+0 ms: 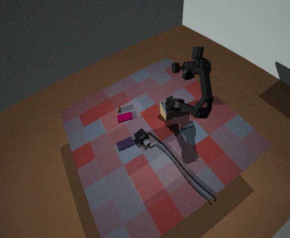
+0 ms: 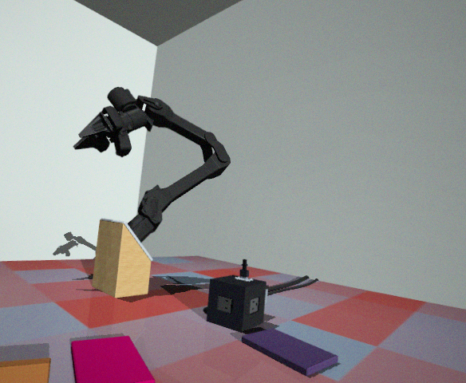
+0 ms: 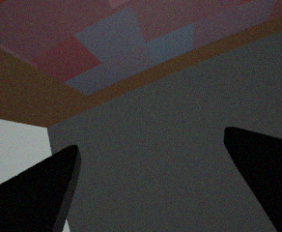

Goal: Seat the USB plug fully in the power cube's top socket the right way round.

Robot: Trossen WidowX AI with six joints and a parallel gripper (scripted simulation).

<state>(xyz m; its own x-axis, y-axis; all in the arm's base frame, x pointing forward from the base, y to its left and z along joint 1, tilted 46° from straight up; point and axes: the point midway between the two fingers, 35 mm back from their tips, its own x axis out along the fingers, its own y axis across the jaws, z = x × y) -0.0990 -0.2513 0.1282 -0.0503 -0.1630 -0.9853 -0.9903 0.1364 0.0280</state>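
The black power cube (image 1: 139, 137) (image 2: 224, 319) stands on the patchwork table. The dark USB plug (image 2: 244, 270) stands upright in the pale socket on its top in the exterior view. Its depth and which way round it sits are too small to tell; in the top view it blends into the cube. My gripper (image 2: 77, 140) (image 3: 153, 144) is open and empty. It is high in the air, beyond the wooden block and well away from the cube. The cube and plug are not in the wrist view.
A wooden block with a sloped top (image 1: 163, 112) (image 2: 132, 263) stands by the arm's base. A purple slab (image 1: 125, 144) (image 2: 286, 348) lies beside the cube. A magenta slab (image 1: 124, 117) (image 2: 109, 358) and an orange piece (image 1: 118, 109) (image 2: 17, 372) are farther off. A white plug (image 1: 146, 142) and dark cables (image 1: 177, 160) adjoin the cube.
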